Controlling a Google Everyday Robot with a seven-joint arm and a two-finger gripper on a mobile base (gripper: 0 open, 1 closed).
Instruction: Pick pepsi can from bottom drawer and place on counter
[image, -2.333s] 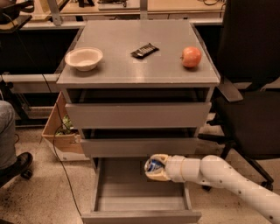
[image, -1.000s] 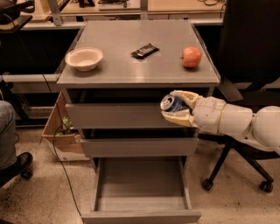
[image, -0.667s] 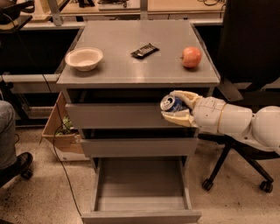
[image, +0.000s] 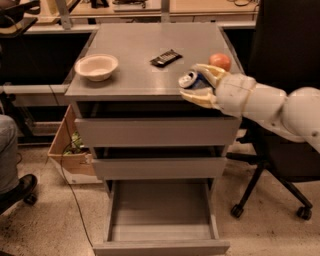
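My gripper (image: 196, 85) is shut on the pepsi can (image: 192, 80), a dark-blue can with a silver top, held tilted on its side. It hovers at the front right edge of the counter (image: 145, 60), just above the grey surface. The white arm reaches in from the right. The bottom drawer (image: 160, 220) is pulled open below and its tray shows nothing inside.
On the counter are a white bowl (image: 96, 66) at the left, a flat black snack bar (image: 165, 58) in the middle and an orange-red fruit (image: 220, 61) behind my gripper. A black office chair (image: 285, 125) stands right of the cabinet. A cardboard box (image: 72, 150) sits at the left.
The gripper has lifted the can from the bottom drawer, past the upper drawer fronts, up to the front right edge of the counter.
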